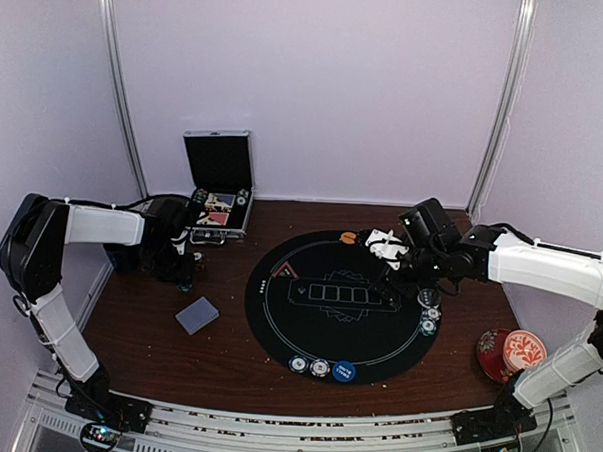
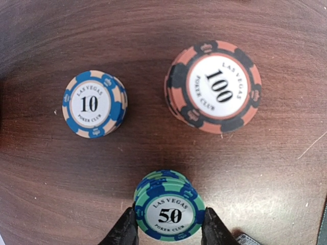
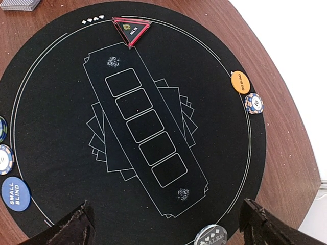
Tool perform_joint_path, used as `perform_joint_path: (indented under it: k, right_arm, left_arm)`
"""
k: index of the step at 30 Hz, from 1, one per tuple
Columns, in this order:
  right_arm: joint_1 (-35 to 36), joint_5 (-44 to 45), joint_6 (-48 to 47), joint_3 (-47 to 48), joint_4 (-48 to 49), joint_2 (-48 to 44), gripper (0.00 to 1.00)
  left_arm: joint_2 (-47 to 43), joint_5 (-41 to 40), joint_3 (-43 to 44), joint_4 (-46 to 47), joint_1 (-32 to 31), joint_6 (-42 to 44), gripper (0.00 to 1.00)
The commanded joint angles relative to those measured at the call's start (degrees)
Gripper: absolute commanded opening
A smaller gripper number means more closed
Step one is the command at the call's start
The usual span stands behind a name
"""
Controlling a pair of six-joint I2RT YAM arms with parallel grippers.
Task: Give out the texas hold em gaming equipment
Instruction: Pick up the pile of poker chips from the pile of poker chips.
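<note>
The round black poker mat [image 1: 332, 327] filled the middle of the wooden table [image 1: 156, 350], and the open chip case [image 1: 220, 187] stood near its far left edge. The left gripper [image 2: 169, 227] was down on the bare wood left of the mat, in front of the case, which made it by far the nearer arm to the chips there. Three stacks stood under it, well apart from one another: the orange-and-black 100 stack [image 2: 213, 86], the blue-and-cream 10 stack [image 2: 94, 103] and the green-and-blue 50 stack [image 2: 169, 209]. The 50 stack sat squarely between the black fingers [image 2: 125, 232], one pad against each side, the jaws clamped on its rim. Being round, it had no long axis to line up with. The mat lay to that arm's right, probably where the stack had to go. The right gripper [image 3: 167, 214] hung over the mat's printed card boxes with its jaws spread wide and nothing between them. The silver dealer button [image 3: 210, 236] lay just beneath it, and the red all-in triangle [image 3: 131, 29] lay at the far rim.
</note>
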Motion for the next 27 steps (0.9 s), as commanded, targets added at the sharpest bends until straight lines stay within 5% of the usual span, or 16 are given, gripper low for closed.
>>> perform_joint_path:
  k: [1, 27]
  right_arm:
    - [0.5, 1.4, 0.3, -0.7, 1.3, -1.2, 0.99]
    - [0.7, 5.1, 1.4, -1.2, 2.7, -1.9, 1.0]
  left_arm:
    - [0.1, -1.8, 0.8, 0.4, 0.4, -0.4, 0.34]
    - [-6.7, -2.0, 1.7, -0.8, -4.5, -0.9, 0.23]
